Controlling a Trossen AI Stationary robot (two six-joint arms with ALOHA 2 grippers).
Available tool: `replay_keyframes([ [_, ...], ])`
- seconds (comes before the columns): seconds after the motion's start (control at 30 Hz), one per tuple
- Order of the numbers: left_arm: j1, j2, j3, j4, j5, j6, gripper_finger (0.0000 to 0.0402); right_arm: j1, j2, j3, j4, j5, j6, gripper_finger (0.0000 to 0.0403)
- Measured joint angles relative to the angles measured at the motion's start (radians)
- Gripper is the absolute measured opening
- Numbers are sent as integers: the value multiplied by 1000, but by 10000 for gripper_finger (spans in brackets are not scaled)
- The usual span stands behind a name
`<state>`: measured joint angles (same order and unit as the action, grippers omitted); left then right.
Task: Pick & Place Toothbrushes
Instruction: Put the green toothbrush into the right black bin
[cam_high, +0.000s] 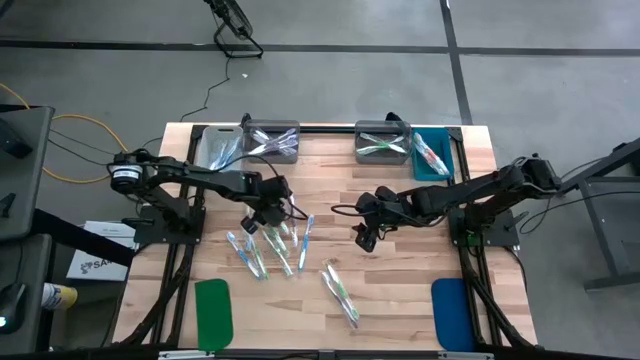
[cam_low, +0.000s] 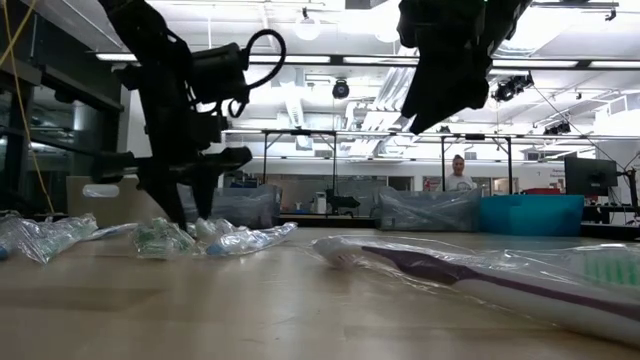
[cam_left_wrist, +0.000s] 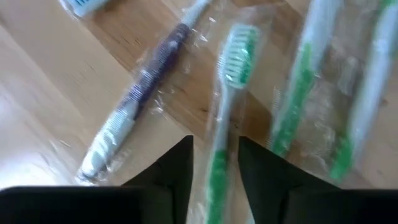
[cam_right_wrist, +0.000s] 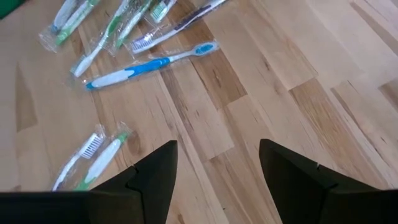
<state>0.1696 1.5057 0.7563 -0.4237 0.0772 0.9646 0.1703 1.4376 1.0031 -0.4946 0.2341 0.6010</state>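
Observation:
Several clear-wrapped toothbrushes lie flat on the wooden table, and a pair lies nearer the front. My left gripper is down among them, open, with its fingers on either side of the handle of a green-and-white toothbrush. A purple toothbrush lies beside it. My right gripper hangs open above bare wood with nothing between its fingers. In its wrist view a blue toothbrush lies farther off. My left gripper comes from above, slanting down, with one finger on each side of the green toothbrush's handle, the fingers across the brush. I cannot tell whether they touch the handle or its wrapper. The brush lies flat on the table.
Three clear bins holding toothbrushes and a teal bin stand along the far edge. A green pad and a blue pad lie at the near corners. A person stands in the room behind the table.

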Motion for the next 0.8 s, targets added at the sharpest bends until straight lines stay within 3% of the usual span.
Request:
replay_keyframes([
  [0.37,0,-2,0,7,-10,0,9,0,0,0,10,0,0,220],
  [0.8,0,-19,0,4,-22,0,1,0,0,0,13,-1,5,220],
])
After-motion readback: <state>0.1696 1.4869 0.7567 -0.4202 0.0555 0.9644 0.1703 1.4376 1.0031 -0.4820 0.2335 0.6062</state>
